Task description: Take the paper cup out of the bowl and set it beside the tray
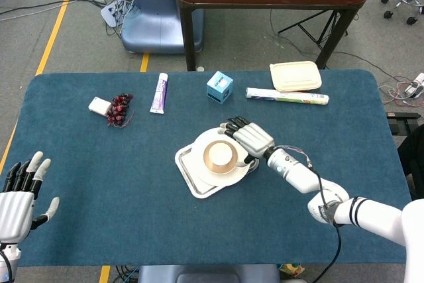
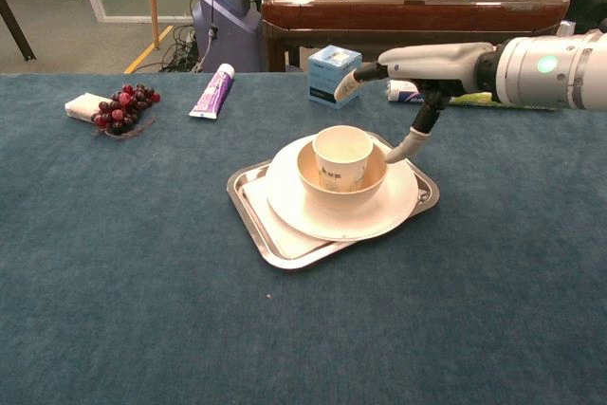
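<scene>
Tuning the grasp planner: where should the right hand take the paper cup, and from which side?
Pinch the paper cup by its upper wall and rim, coming from above on the robot's right, where the right hand hovers. It stands upright, and the bowl hides its lower half.
</scene>
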Robot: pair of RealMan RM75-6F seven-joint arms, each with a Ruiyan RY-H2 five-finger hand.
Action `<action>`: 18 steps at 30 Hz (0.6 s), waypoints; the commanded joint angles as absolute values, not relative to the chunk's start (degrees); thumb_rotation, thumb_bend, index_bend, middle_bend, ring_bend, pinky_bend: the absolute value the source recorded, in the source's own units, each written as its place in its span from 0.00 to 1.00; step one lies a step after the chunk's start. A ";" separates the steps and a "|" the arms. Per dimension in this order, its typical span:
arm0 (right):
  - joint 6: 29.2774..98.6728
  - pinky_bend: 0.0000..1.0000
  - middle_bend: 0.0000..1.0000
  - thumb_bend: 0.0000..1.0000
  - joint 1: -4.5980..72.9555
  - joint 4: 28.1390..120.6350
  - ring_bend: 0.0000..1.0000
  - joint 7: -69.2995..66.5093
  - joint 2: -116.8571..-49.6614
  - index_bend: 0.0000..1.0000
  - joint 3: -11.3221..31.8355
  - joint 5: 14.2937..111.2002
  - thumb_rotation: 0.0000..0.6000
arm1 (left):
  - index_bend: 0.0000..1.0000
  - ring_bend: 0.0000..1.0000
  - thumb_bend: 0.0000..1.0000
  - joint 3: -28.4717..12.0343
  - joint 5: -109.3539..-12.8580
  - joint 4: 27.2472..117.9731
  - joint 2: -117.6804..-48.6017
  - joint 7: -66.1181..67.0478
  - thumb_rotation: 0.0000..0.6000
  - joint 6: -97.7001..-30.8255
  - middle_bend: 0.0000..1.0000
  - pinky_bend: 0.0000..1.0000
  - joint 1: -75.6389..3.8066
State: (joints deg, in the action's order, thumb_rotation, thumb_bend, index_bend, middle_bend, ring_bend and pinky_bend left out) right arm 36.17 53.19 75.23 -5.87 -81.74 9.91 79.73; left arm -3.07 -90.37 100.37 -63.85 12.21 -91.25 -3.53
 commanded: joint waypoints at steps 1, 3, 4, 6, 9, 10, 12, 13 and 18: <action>35.59 0.00 0.12 0.19 54.06 75.51 0.00 -4.38 -82.49 0.15 10.17 78.71 1.00 | 0.00 0.00 0.34 -3.04 -90.58 100.50 -63.55 11.73 1.00 -91.52 0.00 0.00 -3.40; 35.39 0.00 0.12 0.19 54.53 75.60 0.00 -3.25 -82.93 0.15 10.18 78.05 1.00 | 0.00 0.00 0.34 -3.09 -90.59 100.52 -63.38 11.29 1.00 -91.74 0.00 0.00 -3.29; 35.24 0.00 0.12 0.19 54.73 75.61 0.00 -2.80 -83.11 0.15 10.17 77.72 1.00 | 0.00 0.00 0.34 -3.10 -90.62 100.55 -63.27 11.16 1.00 -91.82 0.00 0.00 -3.26; 34.99 0.00 0.12 0.19 55.13 75.57 0.00 -1.95 -83.60 0.15 10.20 76.93 1.00 | 0.00 0.00 0.34 -3.11 -90.74 100.69 -63.04 10.89 1.00 -91.97 0.00 0.00 -3.20; 34.58 0.00 0.12 0.19 55.62 75.13 0.00 -0.97 -84.41 0.15 10.07 75.91 1.00 | 0.00 0.00 0.34 -3.14 -90.80 100.59 -62.91 10.51 1.00 -91.93 0.00 0.00 -3.24; 34.42 0.00 0.12 0.19 55.77 74.95 0.00 -0.73 -84.65 0.15 10.01 75.65 1.00 | 0.00 0.00 0.34 -3.02 -91.07 100.67 -62.92 10.52 1.00 -92.08 0.00 0.00 -3.15; 34.23 0.00 0.12 0.19 56.08 74.41 0.00 -0.16 -85.28 0.15 9.86 75.17 1.00 | 0.00 0.00 0.34 -2.96 -91.19 100.75 -62.82 10.42 1.00 -92.29 0.00 0.00 -3.01; 34.14 0.00 0.12 0.19 56.20 74.17 0.00 0.04 -85.53 0.15 9.80 74.96 1.00 | 0.00 0.00 0.34 -2.93 -91.28 100.73 -62.76 10.31 1.00 -92.37 0.00 0.00 -2.97; 33.67 0.00 0.12 0.19 56.82 72.63 0.00 1.16 -86.84 0.15 9.38 74.02 1.00 | 0.00 0.00 0.34 -3.03 -91.24 100.68 -62.48 9.69 1.00 -92.43 0.00 0.00 -2.93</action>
